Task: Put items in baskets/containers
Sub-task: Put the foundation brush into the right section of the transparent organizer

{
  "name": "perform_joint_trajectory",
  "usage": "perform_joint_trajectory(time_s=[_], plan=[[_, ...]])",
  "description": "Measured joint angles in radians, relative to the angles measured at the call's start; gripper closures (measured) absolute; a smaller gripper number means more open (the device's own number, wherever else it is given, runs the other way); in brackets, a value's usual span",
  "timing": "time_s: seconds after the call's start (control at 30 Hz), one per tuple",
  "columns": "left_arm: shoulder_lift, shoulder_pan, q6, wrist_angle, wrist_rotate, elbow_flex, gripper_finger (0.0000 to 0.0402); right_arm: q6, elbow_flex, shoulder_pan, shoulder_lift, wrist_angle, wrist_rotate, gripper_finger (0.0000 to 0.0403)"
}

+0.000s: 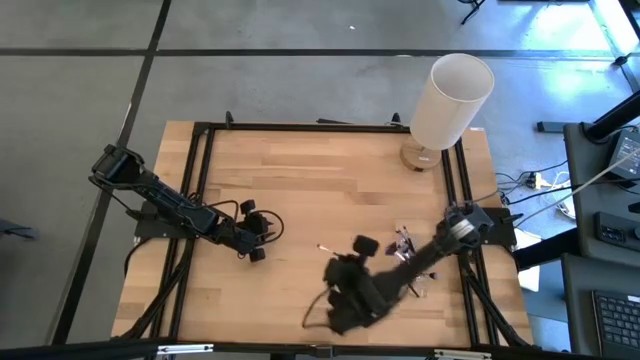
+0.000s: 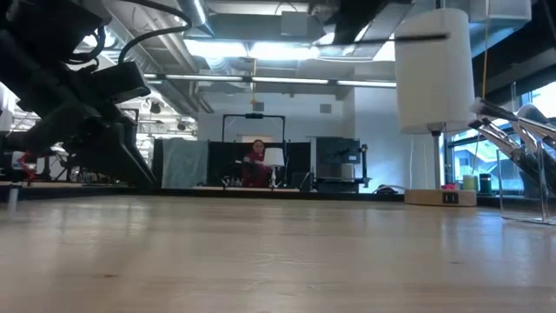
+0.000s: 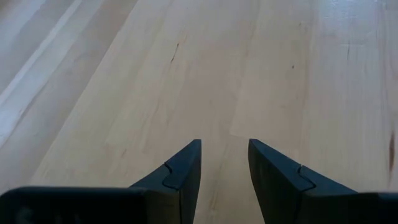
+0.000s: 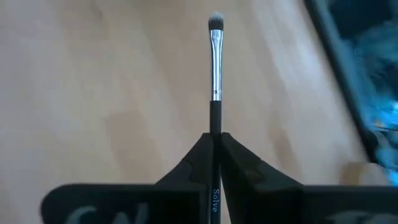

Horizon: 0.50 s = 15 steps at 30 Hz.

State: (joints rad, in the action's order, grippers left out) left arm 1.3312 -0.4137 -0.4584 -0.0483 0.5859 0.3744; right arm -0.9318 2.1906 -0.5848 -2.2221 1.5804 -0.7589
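My right gripper (image 4: 215,140) is shut on a thin makeup brush (image 4: 215,68) with a black handle, a silver ferrule and a grey bristle tip. In the high view that gripper (image 1: 343,262) hangs over the table's near middle. More brushes lie in a cluster (image 1: 404,240) beside the right arm. In the low view pale handles (image 2: 512,130) slant up at the right, from what looks like a clear box (image 2: 521,187). My left gripper (image 1: 260,235) (image 3: 224,162) is open over bare wood at the left. My right gripper pinches the brush's black handle (image 4: 215,124) between its two fingers. The brush lies along the fingers, with its bristle tip (image 4: 216,22) pointing straight ahead and the handle's rear end running back between them. The gripper slants downward and the brush is held above the table.
A tall white cylinder on a round wooden base (image 1: 450,100) stands at the far right corner. A black frame rail (image 1: 300,128) runs around the wooden tabletop. Bare wood lies between the two arms and across the far half.
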Motion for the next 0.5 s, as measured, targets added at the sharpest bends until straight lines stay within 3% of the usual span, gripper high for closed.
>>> perform_joint_trajectory(time_s=[0.2, 0.5], plan=[[0.0, 0.0, -0.004, -0.001, 0.008, 0.0, 0.0274, -0.184, -0.108, -0.132, 0.14, -0.004, -0.052, 0.038], [0.0, 0.003, -0.01, -0.003, 0.025, 0.0, 0.0274, -0.567, -0.474, -0.348, 0.36, -0.021, -0.083, 0.0379]])
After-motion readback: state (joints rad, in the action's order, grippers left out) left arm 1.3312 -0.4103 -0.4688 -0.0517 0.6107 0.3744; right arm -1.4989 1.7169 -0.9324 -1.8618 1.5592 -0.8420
